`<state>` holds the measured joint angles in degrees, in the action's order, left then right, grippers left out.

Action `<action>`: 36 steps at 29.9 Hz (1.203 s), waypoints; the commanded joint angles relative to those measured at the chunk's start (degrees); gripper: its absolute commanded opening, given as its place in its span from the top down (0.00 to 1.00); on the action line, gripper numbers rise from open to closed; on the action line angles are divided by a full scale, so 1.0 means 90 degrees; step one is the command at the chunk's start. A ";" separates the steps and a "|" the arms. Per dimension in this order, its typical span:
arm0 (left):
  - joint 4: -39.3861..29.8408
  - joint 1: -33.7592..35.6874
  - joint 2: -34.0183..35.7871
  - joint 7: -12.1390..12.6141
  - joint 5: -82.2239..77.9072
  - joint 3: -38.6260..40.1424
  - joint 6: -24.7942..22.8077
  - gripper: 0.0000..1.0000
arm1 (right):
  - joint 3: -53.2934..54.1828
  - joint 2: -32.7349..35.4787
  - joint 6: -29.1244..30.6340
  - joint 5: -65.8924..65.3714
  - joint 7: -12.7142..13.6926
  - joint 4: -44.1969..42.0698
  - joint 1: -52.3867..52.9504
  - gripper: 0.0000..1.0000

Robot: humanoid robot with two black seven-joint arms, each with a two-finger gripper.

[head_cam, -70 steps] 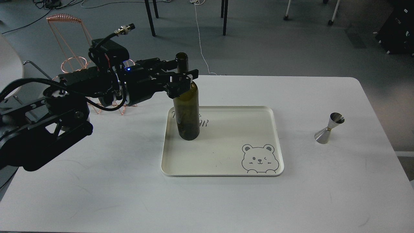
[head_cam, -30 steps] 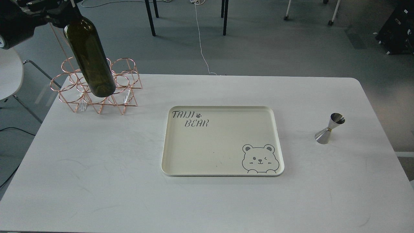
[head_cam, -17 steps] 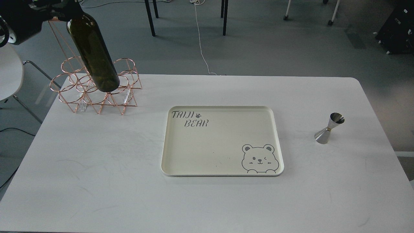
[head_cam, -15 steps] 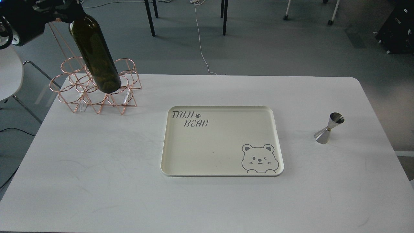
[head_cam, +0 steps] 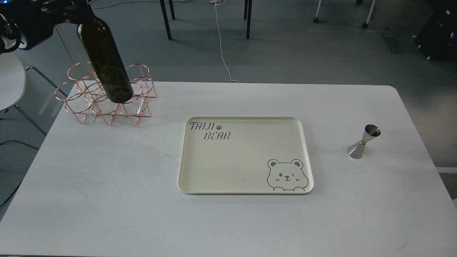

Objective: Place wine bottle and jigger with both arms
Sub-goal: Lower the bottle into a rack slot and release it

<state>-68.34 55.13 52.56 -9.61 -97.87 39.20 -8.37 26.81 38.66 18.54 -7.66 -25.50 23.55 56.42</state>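
The dark olive-green wine bottle hangs tilted in the air at the far left, its base low over the copper wire rack. My left gripper at the top-left corner is shut on the bottle's neck, which is hidden by the gripper and the frame edge. The shiny steel jigger stands upright on the table at the right, apart from everything. My right arm is out of view.
A cream tray with a bear drawing lies in the middle of the white table, with nothing on it. A white chair stands left of the table. Chair legs and cables are on the floor behind.
The left gripper lifted the bottle off the tray and carried it to the far left over the rack. In the last second the bottle's base drifted slightly right.
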 commanded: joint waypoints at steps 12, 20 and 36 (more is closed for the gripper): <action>-0.0005 0.0047 -0.0058 0.0003 0.0005 -0.0410 0.0187 0.89 | 0.0019 -0.0009 0.0001 0.0001 -0.0018 0.0000 -0.0039 0.05; 0.0015 -0.0012 -0.0126 0.0003 0.0005 -0.0469 0.0187 0.88 | 0.0029 -0.0018 0.0001 0.0001 -0.0028 0.0000 -0.0039 0.05; 0.0562 -0.0022 -0.0498 -0.0026 0.0112 -0.1494 0.0568 0.73 | 0.0068 -0.0018 0.0001 0.0001 -0.0028 0.0010 -0.0039 0.05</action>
<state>-63.58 54.97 48.24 -9.83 -97.03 27.59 -3.44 27.25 38.49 18.54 -7.64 -25.75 23.62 56.07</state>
